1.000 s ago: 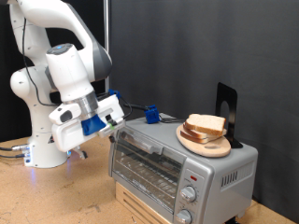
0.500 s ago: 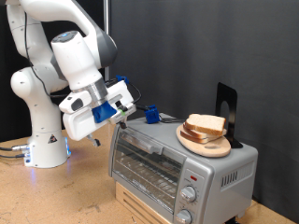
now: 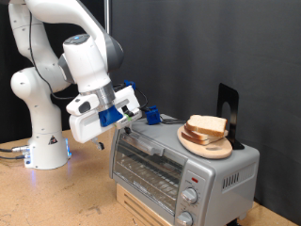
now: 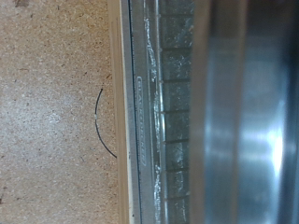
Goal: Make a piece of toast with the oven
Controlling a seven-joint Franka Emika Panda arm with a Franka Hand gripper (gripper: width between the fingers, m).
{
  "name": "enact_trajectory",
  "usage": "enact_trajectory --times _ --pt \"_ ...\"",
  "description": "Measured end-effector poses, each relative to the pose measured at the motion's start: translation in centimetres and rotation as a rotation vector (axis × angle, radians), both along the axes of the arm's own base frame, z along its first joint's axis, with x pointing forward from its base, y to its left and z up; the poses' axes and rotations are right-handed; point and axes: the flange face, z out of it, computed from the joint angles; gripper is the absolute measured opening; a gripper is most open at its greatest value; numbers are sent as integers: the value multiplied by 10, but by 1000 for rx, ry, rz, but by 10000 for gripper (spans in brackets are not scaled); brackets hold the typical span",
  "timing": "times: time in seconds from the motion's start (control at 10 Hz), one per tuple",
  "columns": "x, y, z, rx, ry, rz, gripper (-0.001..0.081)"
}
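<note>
The silver toaster oven [image 3: 179,168] stands on a wooden box at the exterior view's lower right, its glass door shut. Pale bread slices [image 3: 207,125] lie stacked on a round wooden plate [image 3: 201,145] on the oven's top. I cannot tell the piece of toast from the other slice. My gripper [image 3: 125,111], with blue parts, hovers in front of the oven's left end, apart from the bread; nothing shows between its fingers. The wrist view shows the oven's glass door [image 4: 177,112] and metal top [image 4: 252,131] from above, with no fingers in it.
A small blue object [image 3: 150,115] sits on the oven's top at the back left. A black stand [image 3: 229,108] rises behind the plate. Two knobs [image 3: 191,198] are on the oven's front right. The cork tabletop [image 4: 56,112] carries a thin black cable [image 4: 100,126].
The arm has swung towards the exterior view's right and risen, bringing the gripper from beside the oven's left side to in front of its left end. Bread and plate have not moved.
</note>
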Motion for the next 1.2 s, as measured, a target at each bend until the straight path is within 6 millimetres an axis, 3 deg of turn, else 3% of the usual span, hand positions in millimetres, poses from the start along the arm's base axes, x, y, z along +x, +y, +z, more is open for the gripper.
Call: enact_trajectory --times 0.5,1.2 --pt "-2 -38 -4 -57 1 -34 808" --pt "-2 -95 -36 -161 -14 -81 808"
